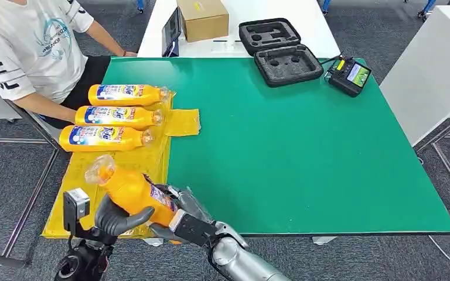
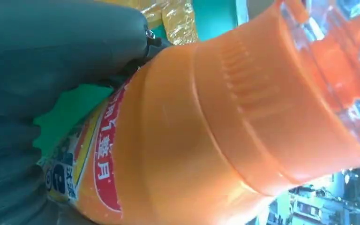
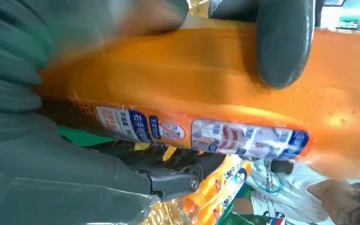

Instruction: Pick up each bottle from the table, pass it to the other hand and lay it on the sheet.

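Both my hands hold one orange bottle (image 1: 130, 190) above the near part of the yellow sheet (image 1: 146, 161), its clear cap pointing up and to the left. My left hand (image 1: 120, 219) wraps its dark thumb around the middle of the body. My right hand (image 1: 179, 211) grips the base end from the right. The left wrist view shows the bottle (image 2: 192, 140) pressed against my left hand (image 2: 51, 61). The right wrist view has the labelled bottle (image 3: 192, 79) lying in my right hand (image 3: 37, 154). Three more bottles (image 1: 117, 116) lie side by side on the sheet's far part.
A person (image 1: 35, 52) sits at the far left beside the green table (image 1: 304, 146). A cardboard box (image 1: 202, 19), an open black foam case (image 1: 280, 50) and a handheld device (image 1: 350, 75) stand along the far edge. A white table (image 1: 433, 58) stands to the right.
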